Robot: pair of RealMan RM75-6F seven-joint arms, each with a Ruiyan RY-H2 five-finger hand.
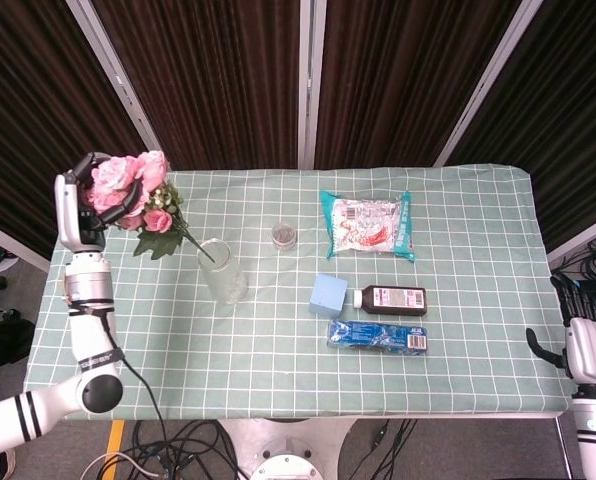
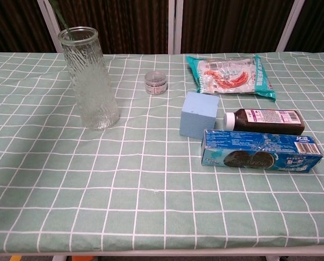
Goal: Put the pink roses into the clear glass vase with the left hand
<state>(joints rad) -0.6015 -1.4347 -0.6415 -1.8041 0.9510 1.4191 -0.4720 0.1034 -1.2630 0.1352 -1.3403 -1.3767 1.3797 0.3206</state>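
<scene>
Presently, the left hand [image 1: 90, 203] is raised above the table's [image 1: 478, 300] left rear area, its fingers [image 1: 113, 205] closed around the pink roses [image 1: 128, 180], grasping the bunch just beneath the blooms. The flower heads sit up and to the left of the clear glass vase [image 1: 222, 270]; a thin green stem slants down and to the right, its lower end reaching the vase mouth. In the chest view the stem tip shows at the vase rim [image 2: 78, 33], seemingly just inside it, while the blooms and the hand lie out of that frame. The vase stands upright on the green checked cloth, left of centre.

The right hand [image 1: 590, 350] hangs off the table's right edge, low and well apart from all items; its fingers are open.

Other items noted: a small round jar [image 1: 284, 236] behind and to the right of the vase; a snack bag [image 1: 366, 224] at the rear centre; a blue block [image 1: 330, 294] just beside a brown bottle [image 1: 392, 299] lying flat; a blue biscuit packet [image 1: 378, 337] directly in front of the bottle.
</scene>
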